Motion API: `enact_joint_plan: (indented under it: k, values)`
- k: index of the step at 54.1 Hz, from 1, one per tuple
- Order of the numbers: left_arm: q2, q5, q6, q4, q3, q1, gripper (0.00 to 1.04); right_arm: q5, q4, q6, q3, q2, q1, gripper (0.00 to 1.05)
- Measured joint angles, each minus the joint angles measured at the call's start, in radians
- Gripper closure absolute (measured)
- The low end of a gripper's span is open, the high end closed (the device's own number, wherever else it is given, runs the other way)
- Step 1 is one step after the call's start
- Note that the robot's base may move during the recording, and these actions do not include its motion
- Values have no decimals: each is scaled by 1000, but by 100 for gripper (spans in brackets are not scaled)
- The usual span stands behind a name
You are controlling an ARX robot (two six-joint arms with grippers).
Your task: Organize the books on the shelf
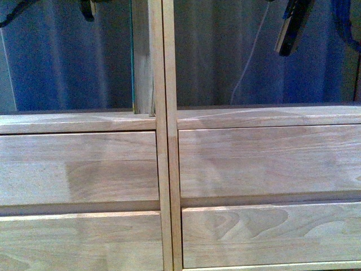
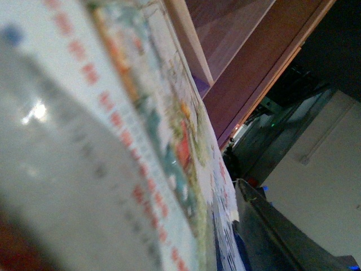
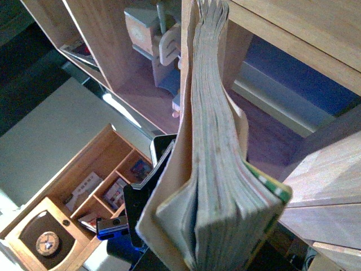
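Observation:
The pale wood shelf [image 1: 169,164] fills the front view, with drawer fronts below two open bays. In the left wrist view the white paperback book [image 2: 113,130], with red characters and a colourful edge, fills the frame. My left gripper [image 2: 186,220] is shut on it, with one grey finger [image 2: 276,231] alongside. In the right wrist view my right gripper [image 3: 208,237] is shut on the thick tan book [image 3: 220,164], page edges toward the camera, beside the shelf's wood [image 3: 316,34]. A black finger [image 3: 141,209] presses its tan cover. Dark gripper parts [image 1: 290,28] show at the top.
A teal-edged upright slab [image 1: 141,56] stands against the central divider [image 1: 167,84] in the left bay; I cannot tell what it is. Blue cloth [image 1: 67,62] hangs behind the open back. An orange-brown cabinet [image 3: 101,192] with small items and a clock [image 3: 48,243] stands behind.

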Motion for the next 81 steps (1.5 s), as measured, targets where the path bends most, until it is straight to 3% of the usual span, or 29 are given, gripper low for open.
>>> enact_joint_plan:
  k: [8,10,18,29,42,52,56,64,68,70,74,78,81]
  values:
    - [-13,1,-44,107,-43,1,94,-3,3,18,0,0,2,97]
    - [-16,4,-54,136,-52,4,97,-3,0,23,0,0,3,89]
    - [-17,15,-79,186,-60,45,98,-5,-55,16,0,-3,-15,63]
    - [-32,16,-17,102,-59,151,98,-35,-232,-106,0,-20,-112,36]
    - [-41,-72,293,-142,-51,270,98,-38,-481,-323,36,-42,-279,6]
    - [-1,-197,541,-192,14,323,98,-39,-612,-572,43,-116,-371,7]
    - [36,-274,685,-227,79,330,98,-41,-665,-769,40,-195,-397,7]
    - [104,-346,886,-291,159,313,98,-46,-697,-1046,3,-306,-407,7]
    - [159,-377,959,-333,206,301,98,-47,-697,-1104,3,-316,-407,7]
    - [195,-399,996,-344,234,296,98,22,-747,-1144,6,-319,-395,10]
    - [262,-440,1062,-362,292,291,98,310,-932,-1247,-44,-372,-340,24]
    - [307,-468,1095,-373,338,288,98,396,-919,-1283,-134,-418,-321,35]
    - [334,-487,1113,-389,373,287,98,404,-894,-1297,-193,-449,-315,41]
